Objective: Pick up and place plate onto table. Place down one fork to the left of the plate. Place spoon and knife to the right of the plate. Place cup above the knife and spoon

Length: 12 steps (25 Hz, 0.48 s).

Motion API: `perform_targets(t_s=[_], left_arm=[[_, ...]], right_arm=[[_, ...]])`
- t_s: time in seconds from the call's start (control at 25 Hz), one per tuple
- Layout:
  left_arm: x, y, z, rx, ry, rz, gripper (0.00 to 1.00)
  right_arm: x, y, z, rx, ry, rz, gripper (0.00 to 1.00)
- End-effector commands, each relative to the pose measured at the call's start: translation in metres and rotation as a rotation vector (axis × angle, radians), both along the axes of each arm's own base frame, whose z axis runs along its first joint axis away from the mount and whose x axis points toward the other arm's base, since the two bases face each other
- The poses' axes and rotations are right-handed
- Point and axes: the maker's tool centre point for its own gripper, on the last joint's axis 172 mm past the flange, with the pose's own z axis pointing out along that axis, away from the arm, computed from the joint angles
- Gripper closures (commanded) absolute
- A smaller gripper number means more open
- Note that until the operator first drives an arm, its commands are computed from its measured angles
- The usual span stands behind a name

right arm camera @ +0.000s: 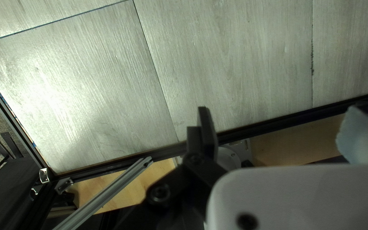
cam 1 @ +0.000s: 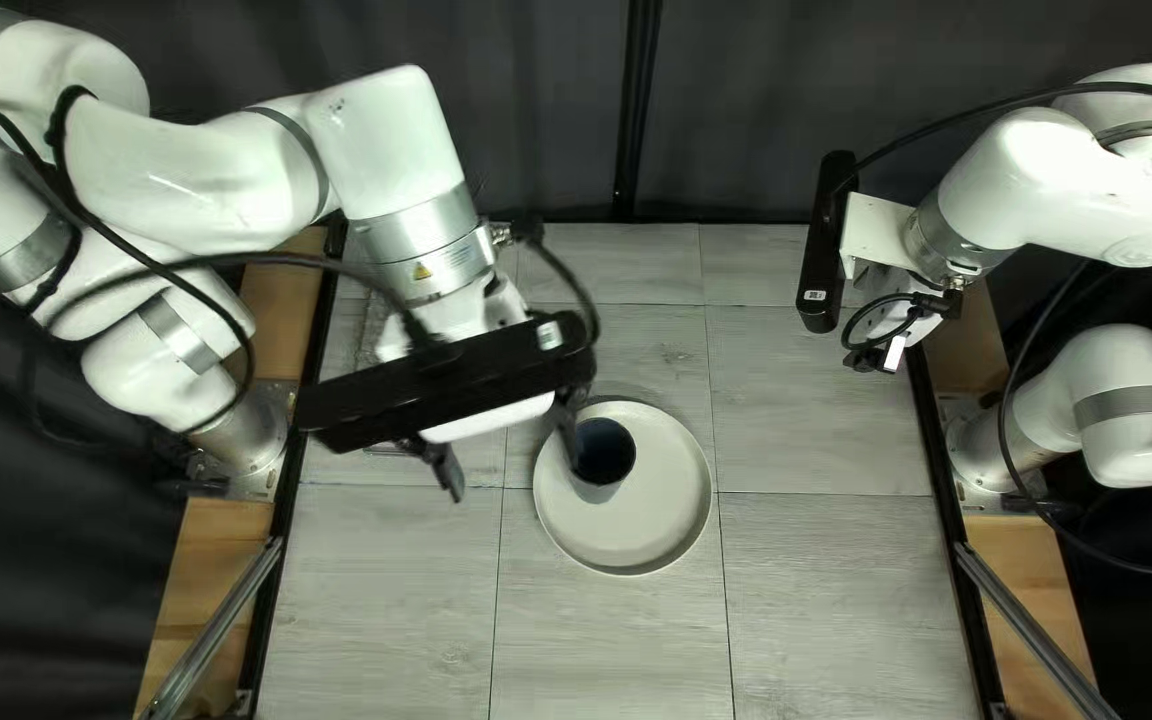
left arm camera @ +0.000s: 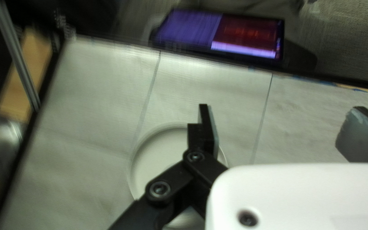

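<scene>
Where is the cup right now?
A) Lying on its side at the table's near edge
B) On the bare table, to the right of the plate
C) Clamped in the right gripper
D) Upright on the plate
D: the cup stands on the plate, its dark opening facing up and its base inside the plate's rim.

a pale grey table (cam 1: pixel 843 600) is showing a streaky, wood-like grain, and thin dark seams (right arm camera: pixel 154 68) are dividing its top into large panels. black edging (right arm camera: pixel 277 123) is running along its sides. a round, off-white plate (cam 1: pixel 670 500) with a low raised rim is lying flat near the middle. toward the left side, a grey thing (cam 1: pixel 371 327) is sitting mostly hidden behind the left arm (cam 1: pixel 403 174), too covered to name.
</scene>
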Motion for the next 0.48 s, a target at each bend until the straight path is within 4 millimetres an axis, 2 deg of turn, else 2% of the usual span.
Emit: perform_targets(t_s=[0.04, 0.12, 0.48], left_arm=[[-0.036, 0.045, -0.016, 0.038, 0.092, 0.173, 0.00], [-0.038, 0.054, -0.027, 0.016, 0.102, 0.188, 0.00], [-0.038, 0.054, -0.027, 0.016, 0.102, 0.188, 0.00]], right_arm=[[0.000, 0.000, 0.000, 0.000, 0.000, 0.000, 0.00], [0.000, 0.000, 0.000, 0.000, 0.000, 0.000, 0.00], [0.000, 0.000, 0.000, 0.000, 0.000, 0.000, 0.00]])
